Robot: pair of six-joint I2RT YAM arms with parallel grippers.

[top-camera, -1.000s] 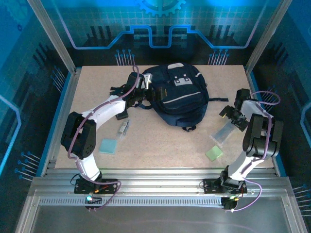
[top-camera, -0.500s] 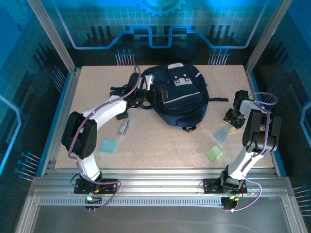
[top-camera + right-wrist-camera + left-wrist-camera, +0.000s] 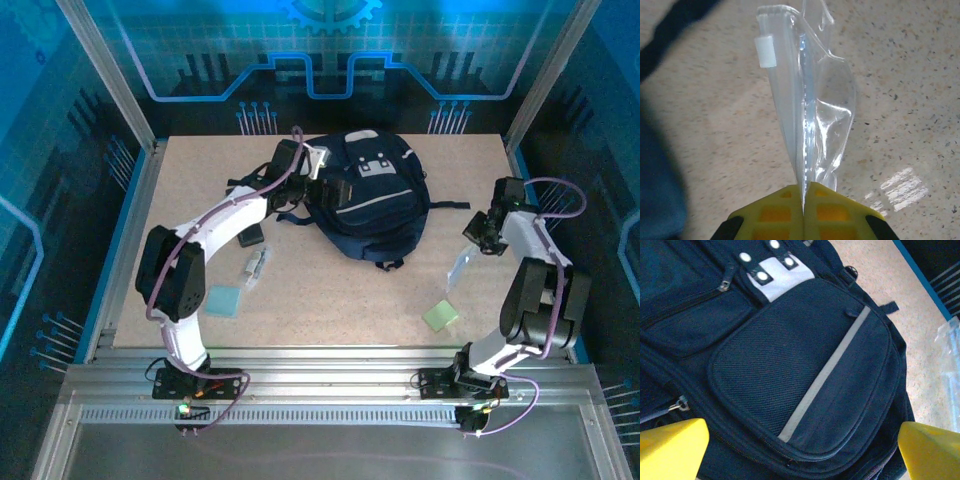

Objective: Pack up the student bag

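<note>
Top external view: right pincer pinching a clear pouch, left pincer spread over the student bag

Top external view shows me the student bag (image 3: pixel 365 195), a dark navy backpack with light grey patches. It lies at the far middle of the speckled tabletop (image 3: pixel 330 300), its straps trailing to both sides.

My left arm reaches out to the bag's left edge, with the left pincer (image 3: pixel 310 165) above it. From the left wrist camera, the left pincer (image 3: pixel 802 450) is spread wide. Its yellow fingertips (image 3: pixel 670 445) sit at the two lower corners of the view, and the bag's mesh front pocket (image 3: pixel 805 370), crossed by a grey stripe, lies between them. I cannot tell whether they touch the fabric.

My right arm is off to the right of the bag. The right pincer (image 3: pixel 478 235) is pressed together on one edge of a clear plastic pouch (image 3: pixel 458 268). In the right wrist camera, the right pincer (image 3: pixel 803 200) grips the pouch (image 3: pixel 805 100) edge-on. A small white tab (image 3: pixel 765 51) marks the pouch's far end.

A green square (image 3: pixel 440 316) lies near the pouch, toward the front. A pale teal square (image 3: pixel 223 300) lies front left.
</note>
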